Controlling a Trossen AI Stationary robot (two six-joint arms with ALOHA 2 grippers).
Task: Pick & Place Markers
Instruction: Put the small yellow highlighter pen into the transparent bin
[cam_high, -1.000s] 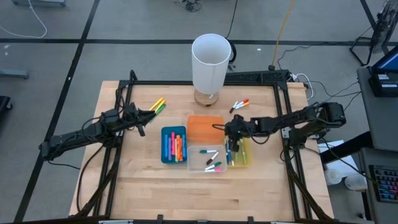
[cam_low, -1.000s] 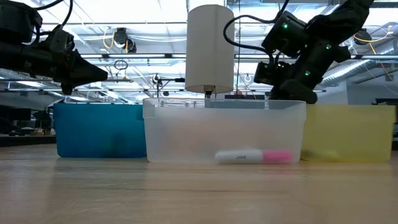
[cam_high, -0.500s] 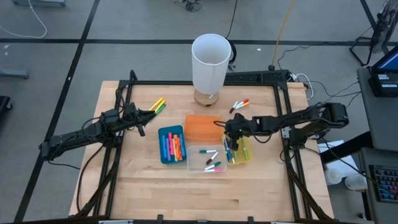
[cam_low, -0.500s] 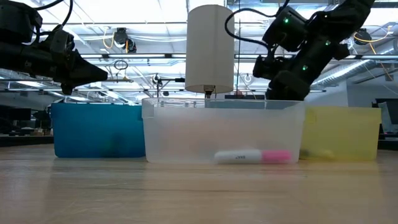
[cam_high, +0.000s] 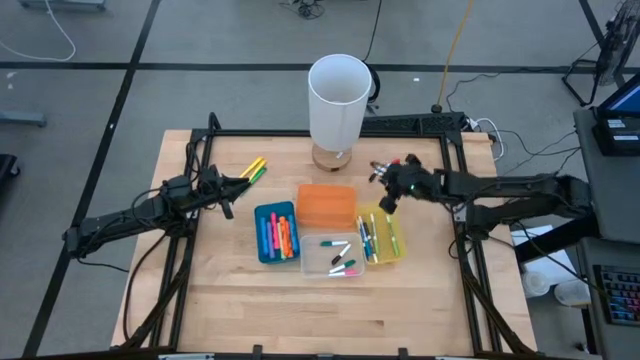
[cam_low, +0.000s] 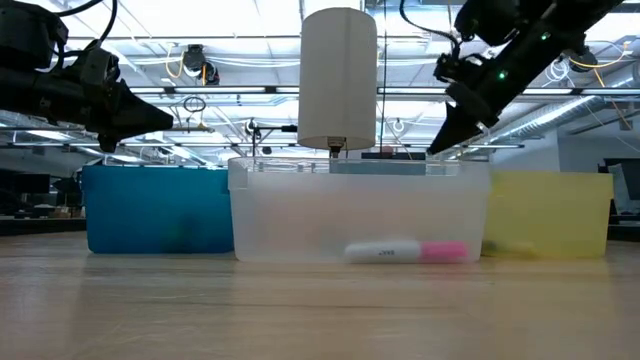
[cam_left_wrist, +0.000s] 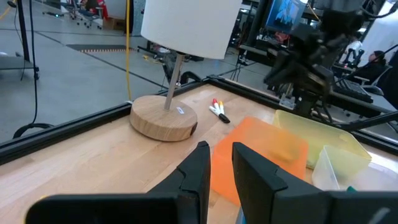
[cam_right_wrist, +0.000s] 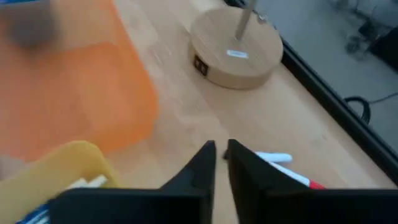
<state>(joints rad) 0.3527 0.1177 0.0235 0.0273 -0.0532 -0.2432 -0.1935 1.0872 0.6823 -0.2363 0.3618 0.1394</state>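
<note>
While right gripper hovers, jaws narrow, empty, markers lie just ahead.

Bins: blue, orange, clear, yellow. Lamp: white shade, pale wood base. Desk: light wood, black frame. Markers loose: yellow, green.

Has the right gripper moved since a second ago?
Yes. The right gripper has left the yellow bin and moved toward the lamp base, near the loose markers.
</note>
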